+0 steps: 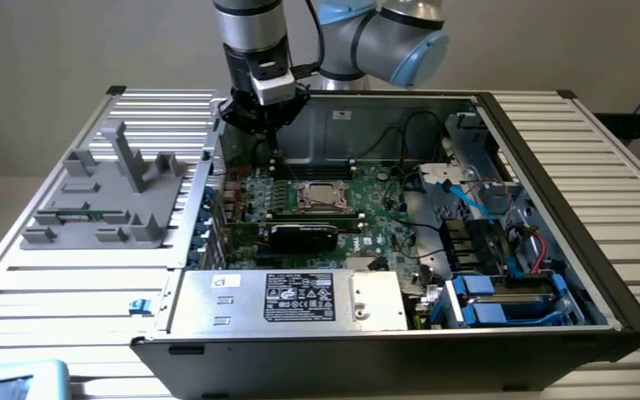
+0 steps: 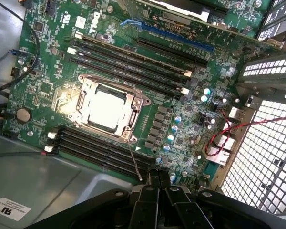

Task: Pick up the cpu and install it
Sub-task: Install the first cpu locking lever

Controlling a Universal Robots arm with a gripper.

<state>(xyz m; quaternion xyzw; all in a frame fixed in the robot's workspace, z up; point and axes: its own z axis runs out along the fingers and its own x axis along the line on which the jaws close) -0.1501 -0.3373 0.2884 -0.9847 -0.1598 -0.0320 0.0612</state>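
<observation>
The cpu [image 2: 107, 109] lies flat in the metal-framed socket [image 2: 133, 102] on the green motherboard, its pale metal top catching the light. From the exterior view the cpu [image 1: 322, 194] sits mid-board inside the open computer case [image 1: 587, 250]. My gripper [image 1: 264, 125] hangs above the rear of the case toward the exterior view's left, apart from the cpu. In the wrist view the gripper [image 2: 159, 180] has its black fingers pressed together, shut, with nothing between them.
Dark memory slots [image 2: 133, 62] flank the socket on both sides. A black card block [image 1: 303, 236] lies in front of the socket, then the silver power supply [image 1: 287, 300]. Blue drive bays [image 1: 498, 300] and cables fill the right side. A grey fixture [image 1: 109, 196] stands outside the case.
</observation>
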